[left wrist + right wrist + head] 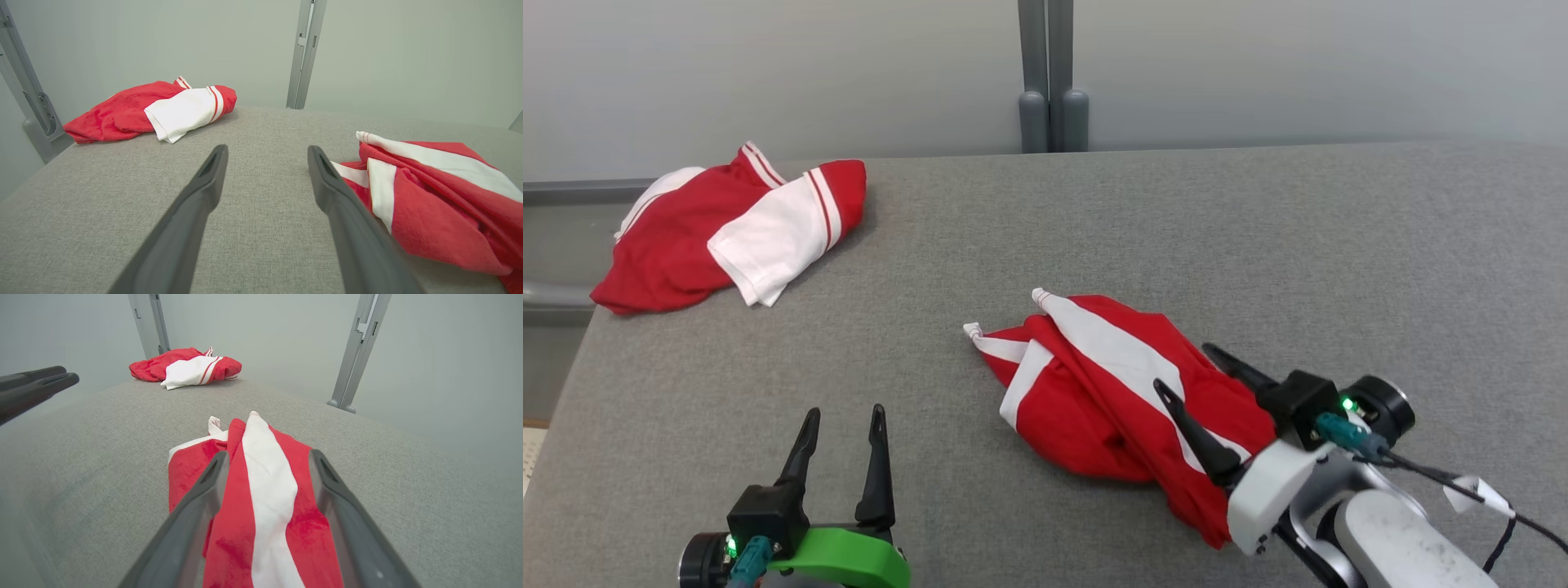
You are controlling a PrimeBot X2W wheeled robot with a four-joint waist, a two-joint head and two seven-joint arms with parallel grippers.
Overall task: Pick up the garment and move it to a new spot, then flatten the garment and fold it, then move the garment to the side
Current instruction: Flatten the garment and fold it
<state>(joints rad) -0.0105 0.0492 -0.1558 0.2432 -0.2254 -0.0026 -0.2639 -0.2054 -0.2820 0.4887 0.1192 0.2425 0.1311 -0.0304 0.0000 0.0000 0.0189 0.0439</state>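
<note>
a crumpled red-and-white soft cloth garment (1111, 384) lies bunched at the centre-right of the grey fabric-covered worktop (1176, 220) — limp and light, probably best pinched at a raised fold. the right tool (1183, 366) is spread wide astride the cloth's near end, clasping nothing yet; the left tool (844, 411) hangs released and empty, well apart from the cloth.

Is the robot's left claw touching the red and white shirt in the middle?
Apart. The head view shows bare gray table between the left gripper and the middle shirt.
</note>
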